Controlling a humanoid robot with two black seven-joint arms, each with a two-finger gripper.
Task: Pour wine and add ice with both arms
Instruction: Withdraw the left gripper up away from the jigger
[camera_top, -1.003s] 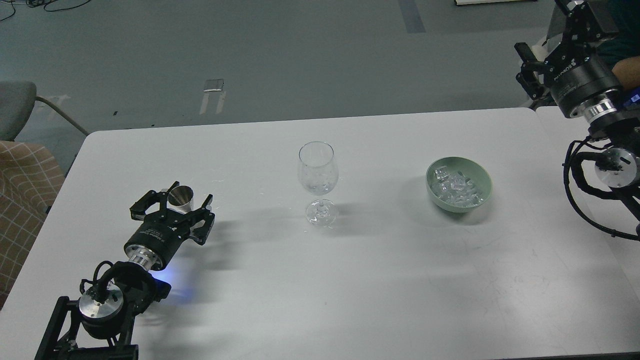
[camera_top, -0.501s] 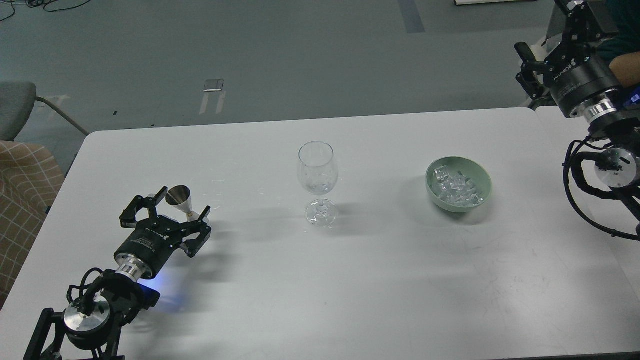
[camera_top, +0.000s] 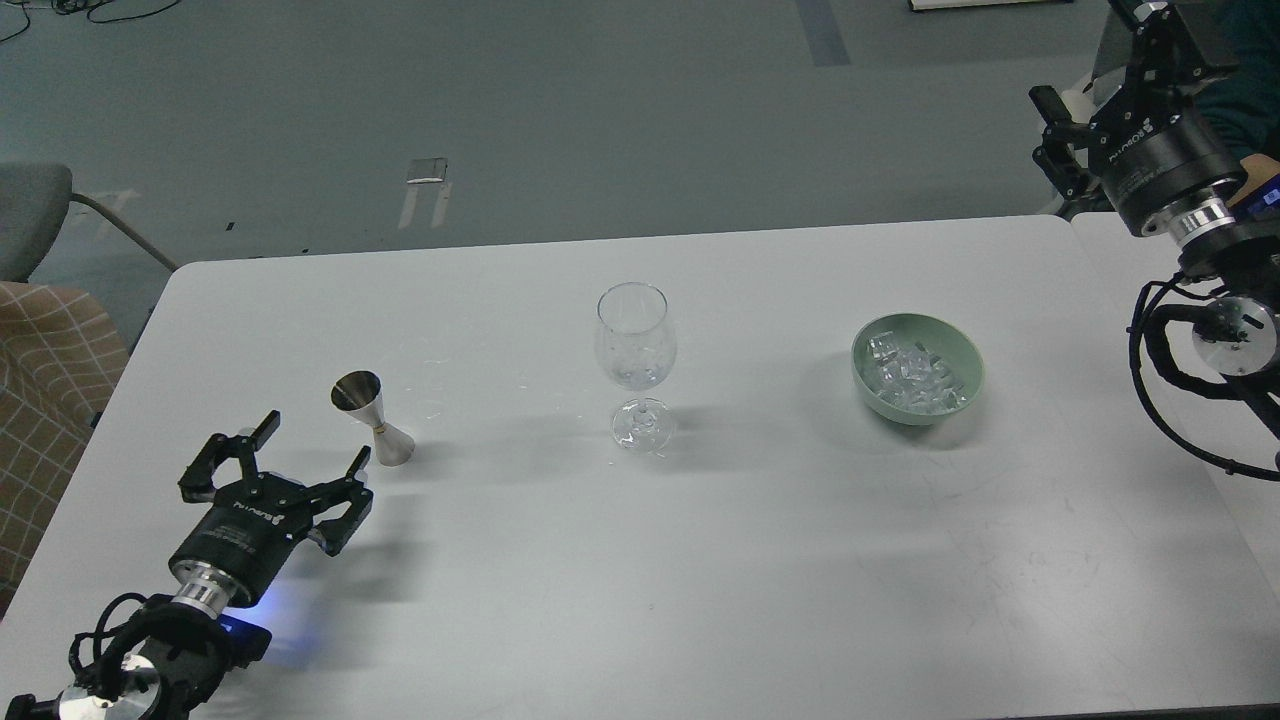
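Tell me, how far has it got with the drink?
The pouring looks finished: the metal measuring cup stands on the table, released, with the open left gripper just short of it. Whether the glass holds liquid is unclear. The ice sits in the green bowl; the right gripper hangs far off.

Even cool light, soft shadows, sharp

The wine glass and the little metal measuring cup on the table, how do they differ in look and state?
The wine glass is clear, so the table shows through it; the measuring cup is opaque, shiny metal. The wine glass is the taller one, with a round bowl on a thin stem, while the measuring cup is a short hourglass of two cones. The wine glass stands mid-table; the measuring cup stands further left, just ahead of the open left gripper. Both stand upright and free on the white table.
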